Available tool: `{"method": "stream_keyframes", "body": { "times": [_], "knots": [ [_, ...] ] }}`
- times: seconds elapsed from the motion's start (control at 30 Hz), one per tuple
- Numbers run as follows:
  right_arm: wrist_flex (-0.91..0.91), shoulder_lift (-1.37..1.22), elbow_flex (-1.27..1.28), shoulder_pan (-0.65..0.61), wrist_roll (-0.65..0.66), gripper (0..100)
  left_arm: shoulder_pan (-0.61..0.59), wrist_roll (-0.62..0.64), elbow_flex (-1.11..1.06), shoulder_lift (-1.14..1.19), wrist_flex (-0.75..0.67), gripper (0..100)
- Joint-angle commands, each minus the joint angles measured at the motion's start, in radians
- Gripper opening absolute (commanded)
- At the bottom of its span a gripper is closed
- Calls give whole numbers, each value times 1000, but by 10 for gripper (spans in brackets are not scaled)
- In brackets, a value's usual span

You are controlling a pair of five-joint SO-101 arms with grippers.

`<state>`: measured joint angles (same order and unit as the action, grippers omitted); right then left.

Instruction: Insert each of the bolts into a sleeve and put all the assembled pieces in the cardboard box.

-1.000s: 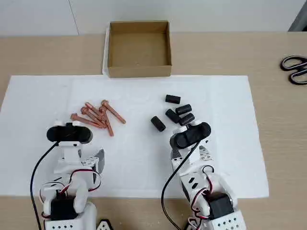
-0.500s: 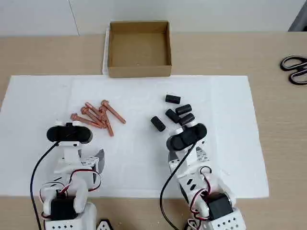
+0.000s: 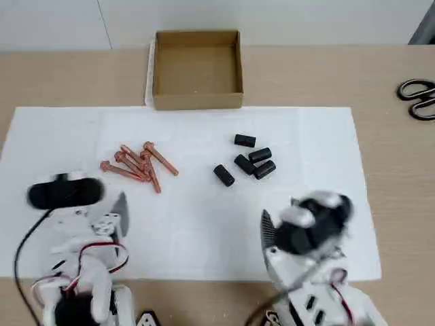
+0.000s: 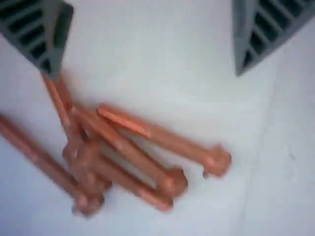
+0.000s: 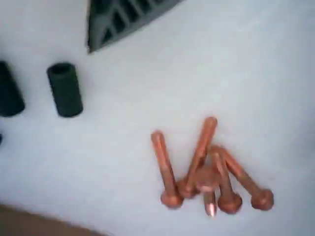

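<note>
Just beyond left gripper (image 4: pixel 146 71), bolts (image 4: pixel 123 157) piled, untouched

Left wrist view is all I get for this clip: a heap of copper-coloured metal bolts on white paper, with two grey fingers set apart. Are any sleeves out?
Observer: Yes. Five short black cylindrical sleeves lie loose on the white paper sheet, apart from the copper-coloured bolts, on the right arm's side; no bolt sticks out of any.
Operator: And the box?
Observer: The open brown cardboard box stands past the sheet's far edge; I see nothing in it.
Operator: Anything else lying about?
Observer: Black-handled scissors lie on the wooden table, far right, off the sheet.
</note>
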<state>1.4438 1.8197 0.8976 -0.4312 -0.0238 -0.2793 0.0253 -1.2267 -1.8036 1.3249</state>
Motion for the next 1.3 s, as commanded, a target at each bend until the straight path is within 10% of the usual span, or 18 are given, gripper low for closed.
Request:
{"method": "stream_keyframes", "body": {
  "times": [0.0,0.47,0.8,1.27],
  "knots": [
    [-16,-15,-69,22,8,180,-29,-5,157,23,52,219],
    [-412,-116,-101,286,11,180,-31,-2,797,807,267,219],
    [-493,-590,-419,363,121,180,-29,-2,834,859,270,219],
    [232,-1497,-1010,311,132,180,-31,-5,832,859,285,219]
  ]
}}
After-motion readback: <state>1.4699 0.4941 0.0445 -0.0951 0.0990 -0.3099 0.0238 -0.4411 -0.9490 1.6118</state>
